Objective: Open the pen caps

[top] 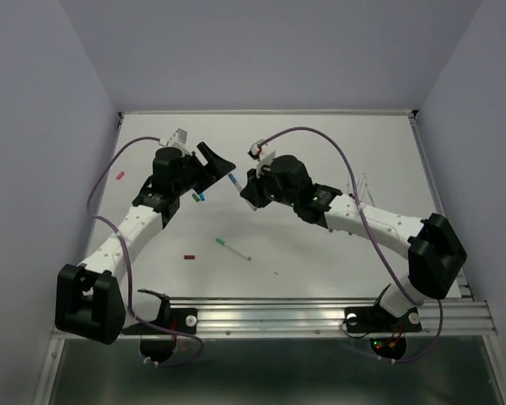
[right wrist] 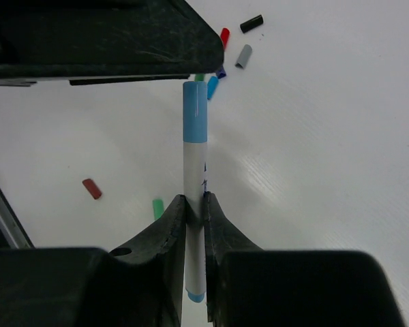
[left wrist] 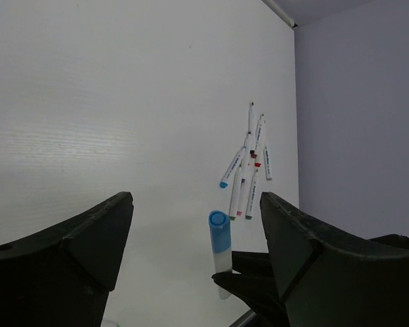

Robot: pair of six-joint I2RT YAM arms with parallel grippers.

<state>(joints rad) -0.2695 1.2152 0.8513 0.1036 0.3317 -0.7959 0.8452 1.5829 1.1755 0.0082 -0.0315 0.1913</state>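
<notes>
While the pen [right wrist: 193, 170] is clamped by the right claw [right wrist: 194, 204], its blue cap [right wrist: 195, 112] is aimed at ten o'clock toward the wide left claw [left wrist: 196, 201].

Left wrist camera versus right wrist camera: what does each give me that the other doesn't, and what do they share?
Left wrist only: a cluster of pens lying farther out, framed by the wide-open left claw. Right wrist only: loose caps, among them a red cap, a black cap, a grey cap and a dark red cap, plus a close look at the right claw shut on the blue-capped pen. Both: that blue-capped pen, cap on.
</notes>
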